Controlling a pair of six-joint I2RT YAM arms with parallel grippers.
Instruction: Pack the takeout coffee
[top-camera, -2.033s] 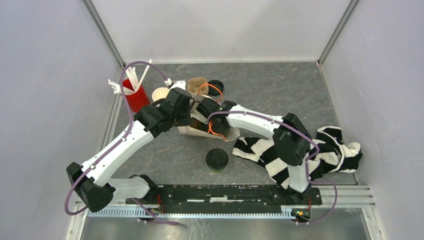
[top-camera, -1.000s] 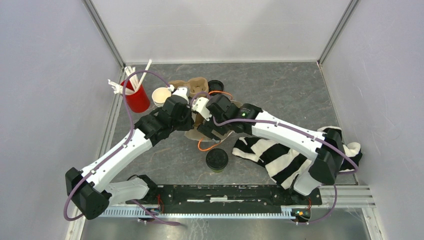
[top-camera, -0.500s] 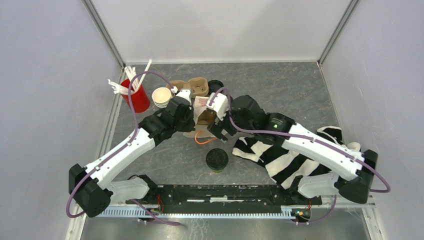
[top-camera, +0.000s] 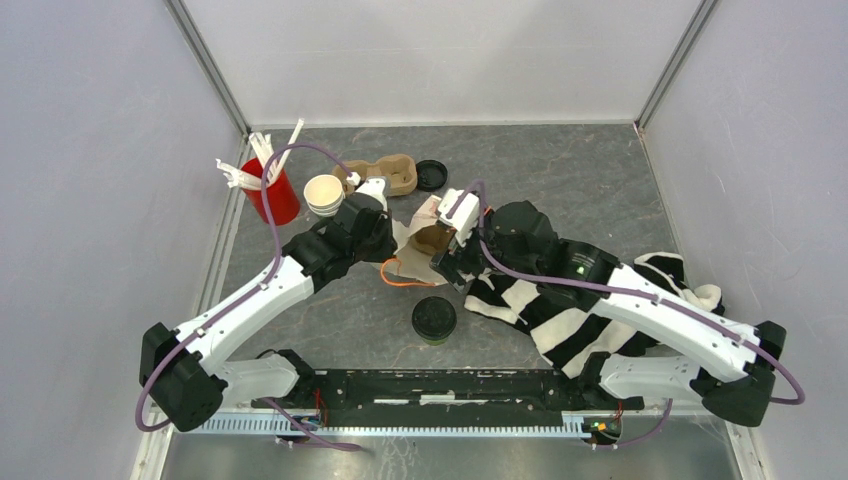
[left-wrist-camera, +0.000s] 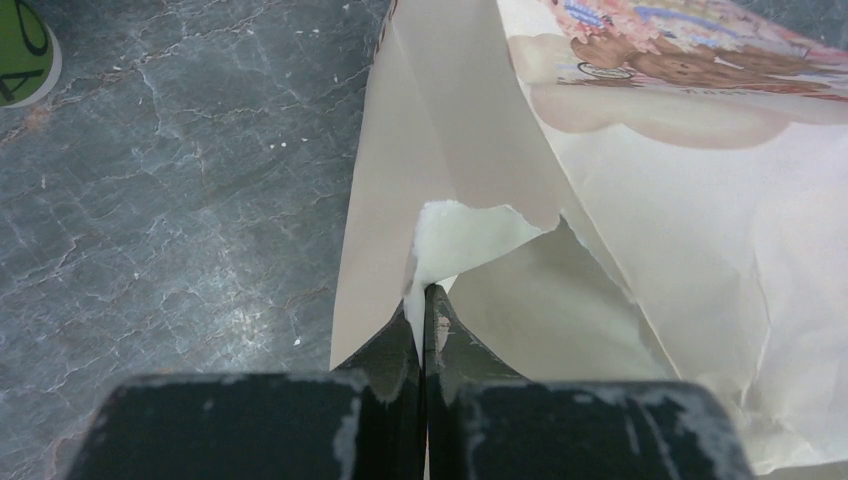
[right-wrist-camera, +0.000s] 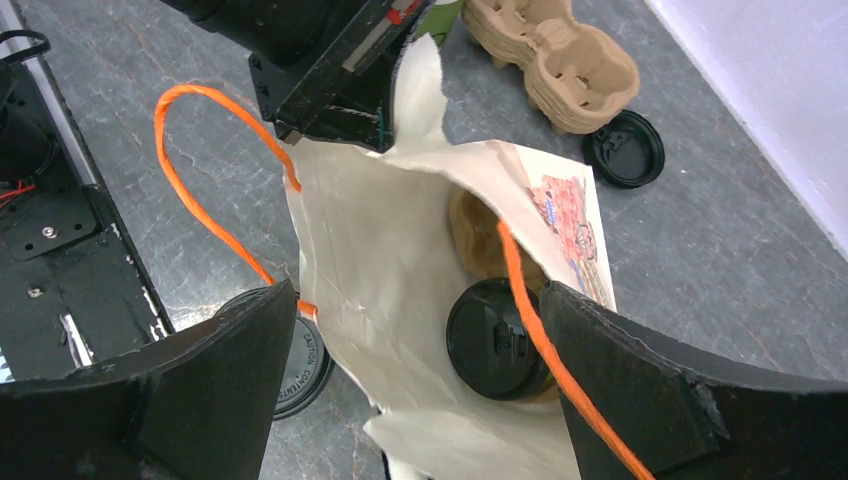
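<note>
Two lidded cups: green paper with round black lids, listed singly below
Cup in bag (right-wrist-camera: 500, 340): upright inside the paper bag (top-camera: 410, 238), lid on, touching a brown moulded-pulp piece (right-wrist-camera: 475, 235) that also sits in the bag
Cup on table (top-camera: 434, 318): upright, lid on, just outside the bag on the side toward the arm bases; partly hidden by a finger in the right wrist view
Open cup (top-camera: 323, 192): cream inside, no lid, standing between the red cup (top-camera: 273, 198) and the pulp carrier (top-camera: 385, 174), just beside the left arm's wrist
Paper bag: cream paper with a printed picture on one face, mouth gaping upward, rim torn where it is pinched
Left gripper (left-wrist-camera: 425, 300): jaws pressed together on the torn rim of the bag, with the paper clamped between them
Right gripper (right-wrist-camera: 417, 288): jaws spread to full width above the bag mouth, one finger to each side, holding nothing
Orange handles (right-wrist-camera: 215, 190): one loop lies out on the table toward the arm bases; the other crosses the mouth over the cup in the bag
Loose lid (top-camera: 432, 175): black, flat on the table, just beside the pulp carrier
Red cup: holds white straws, at the far left
Striped cloth (top-camera: 600, 315): black and white, crumpled under the right arm
Table (top-camera: 560, 190): grey, stone-patterned
</note>
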